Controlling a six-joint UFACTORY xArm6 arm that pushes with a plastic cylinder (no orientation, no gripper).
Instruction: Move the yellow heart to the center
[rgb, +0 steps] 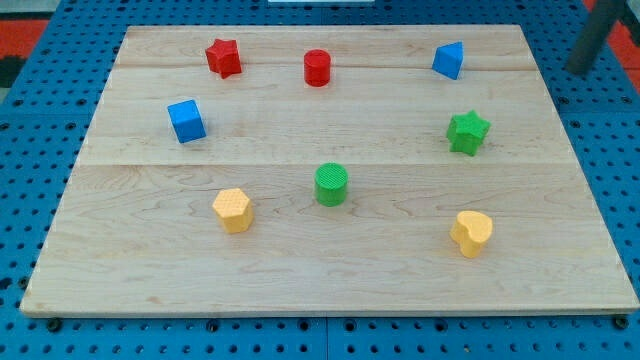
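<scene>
Nothing looks done yet: the yellow heart-shaped plastic block (471, 232) sits near-right on the wooden bench (300, 270), my jawless tip (578, 68) far-right, well apart.

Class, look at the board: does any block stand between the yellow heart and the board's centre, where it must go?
None squarely. The yellow heart sits at the lower right. The green cylinder stands just below the centre, close beside the line of travel; the green star lies above the heart, off that line.
</scene>
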